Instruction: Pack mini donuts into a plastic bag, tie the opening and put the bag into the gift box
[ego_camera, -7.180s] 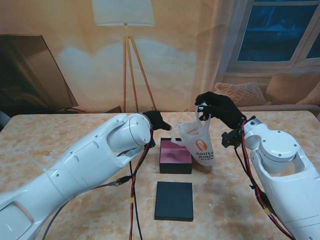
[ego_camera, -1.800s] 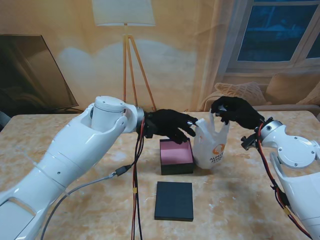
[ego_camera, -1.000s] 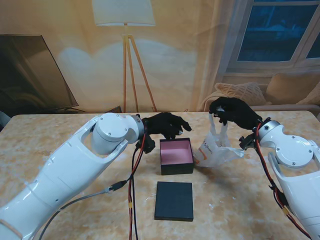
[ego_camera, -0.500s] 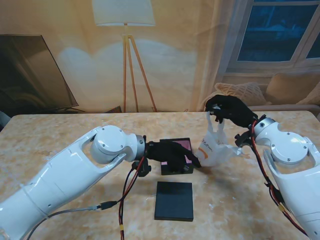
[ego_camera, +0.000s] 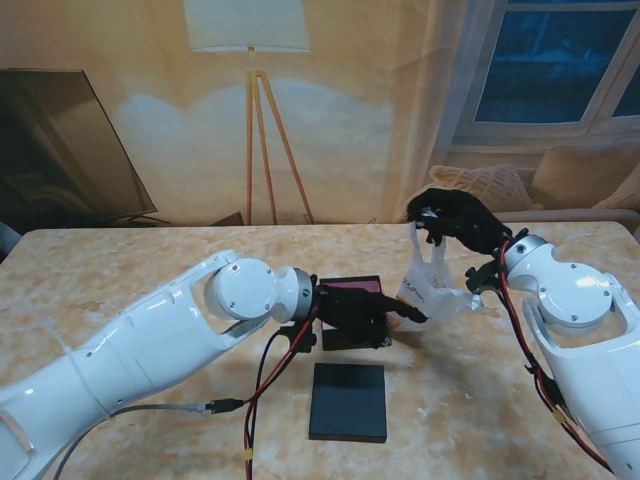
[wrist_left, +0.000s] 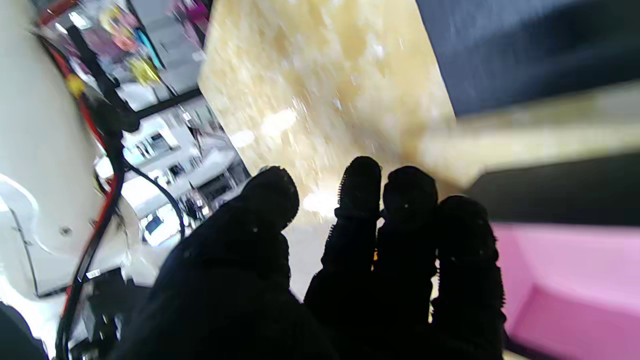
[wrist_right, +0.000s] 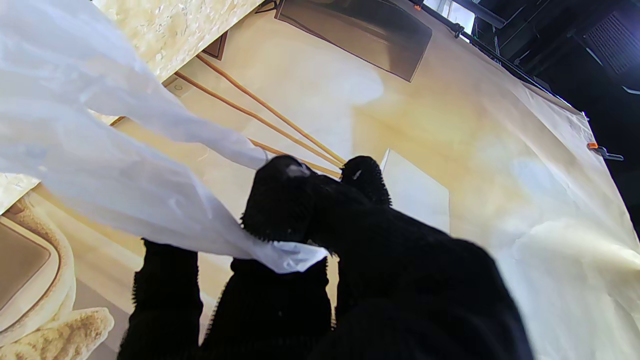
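My right hand (ego_camera: 455, 220) is shut on the handles of the white plastic bag (ego_camera: 435, 290), which hangs from it with its bottom resting just right of the gift box (ego_camera: 340, 290). In the right wrist view the bag (wrist_right: 100, 165) is pinched between the fingers of that hand (wrist_right: 325, 260). The box is black with a pink inside (wrist_left: 565, 280). My left hand (ego_camera: 362, 310) lies low across the box, its fingers stretched out to the bag's lower corner. The left wrist view shows this hand (wrist_left: 350, 260) with straight fingers and nothing gripped. No donuts can be made out.
The black box lid (ego_camera: 348, 401) lies flat on the marble table (ego_camera: 150, 270), nearer to me than the box, and also appears as the lid (wrist_left: 525, 45) in the left wrist view. My left forearm crosses the table's left half. Cables hang under both arms.
My left hand has come from behind the box down across it, reaching rightward to the bag's bottom. My right hand kept hold of the handles and shifted slightly.
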